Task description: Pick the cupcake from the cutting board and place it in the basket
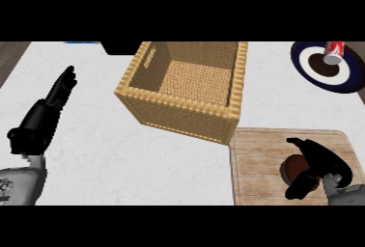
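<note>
The cupcake [293,166] is on the wooden cutting board [264,159], at the lower right of the counter [178,164]. Only a part of it shows: a round brown shape, seen from above. It seems to stand upright, with its axis pointing up toward the camera, but the hand hides most of it, so I cannot tell this for sure.

The right hand [324,161] is over the cupcake. Its fingers are curled around the right side of the cupcake and the thumb comes down at the front, so the hand closes on it. I cannot tell whether the cupcake is lifted from the board or rests on it.

The woven basket [182,116] stands just beside the board, at its upper left corner, and is turned at an angle to the board. Its long axis runs away from the robot.

The left hand [46,118] is at the left side of the view, well apart from the basket, with straight fingers pointing away from the robot.

At the upper right, a dark blue plate [308,67] with a white ring carries a can [333,53].
</note>
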Robot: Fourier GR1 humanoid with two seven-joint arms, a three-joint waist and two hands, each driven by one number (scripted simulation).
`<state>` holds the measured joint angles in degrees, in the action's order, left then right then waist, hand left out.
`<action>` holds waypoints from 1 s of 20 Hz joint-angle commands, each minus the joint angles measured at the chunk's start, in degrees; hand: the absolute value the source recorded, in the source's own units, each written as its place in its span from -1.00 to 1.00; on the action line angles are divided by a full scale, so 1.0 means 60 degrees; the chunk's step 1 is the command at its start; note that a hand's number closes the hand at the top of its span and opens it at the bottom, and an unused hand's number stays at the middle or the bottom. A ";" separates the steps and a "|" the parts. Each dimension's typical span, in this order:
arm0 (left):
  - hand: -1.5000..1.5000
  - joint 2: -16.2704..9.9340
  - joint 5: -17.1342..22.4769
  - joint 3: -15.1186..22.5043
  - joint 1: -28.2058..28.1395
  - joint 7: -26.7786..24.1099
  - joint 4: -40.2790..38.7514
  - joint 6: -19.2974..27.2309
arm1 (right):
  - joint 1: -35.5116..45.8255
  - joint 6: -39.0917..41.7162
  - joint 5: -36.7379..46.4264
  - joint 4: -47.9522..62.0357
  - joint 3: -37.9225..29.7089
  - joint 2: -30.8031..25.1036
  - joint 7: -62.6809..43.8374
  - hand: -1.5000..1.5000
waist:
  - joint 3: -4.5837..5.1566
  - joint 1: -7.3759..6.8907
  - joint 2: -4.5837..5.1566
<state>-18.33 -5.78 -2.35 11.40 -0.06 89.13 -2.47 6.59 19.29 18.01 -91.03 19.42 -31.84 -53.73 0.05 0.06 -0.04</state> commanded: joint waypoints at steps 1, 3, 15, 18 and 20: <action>0.00 0.0091 -0.0139 -0.0264 0.0184 -0.0217 -0.0415 -0.0203 | -0.0103 0.0435 0.0154 0.0097 -0.0662 0.0432 -0.0038 1.00 | -0.0007 0.0007 0.0006; 0.00 0.0225 -0.0366 -0.0071 -0.0289 0.0063 0.0501 0.0037 | -0.1031 -0.0023 0.0543 -0.0138 -0.0509 0.0306 0.0723 1.00 | -0.0009 0.0012 -0.0003; 0.00 0.0032 -0.0030 -0.0480 0.0084 0.0082 0.0154 -0.0506 | 0.1216 -0.0161 0.2617 0.2707 -0.0720 -0.0815 0.4219 1.00 | -0.0020 -0.0157 0.0045; 0.00 0.0047 -0.0096 -0.0422 0.0172 -0.0346 -0.0262 -0.0591 | 0.2152 -0.0641 0.3391 0.4181 -0.0701 -0.1401 0.5651 1.00 | -0.0024 -0.0270 0.0101; 0.00 0.0270 -0.0356 -0.0168 0.0098 -0.0290 0.0058 -0.0377 | 0.2955 -0.1135 0.3737 0.5112 -0.0865 -0.1259 0.6110 1.00 | -0.0025 -0.0296 0.0086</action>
<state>-17.14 -6.81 -4.05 12.07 -0.64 89.25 -5.06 17.99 15.59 36.65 -69.52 15.54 -37.22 -24.99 0.10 -1.34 0.24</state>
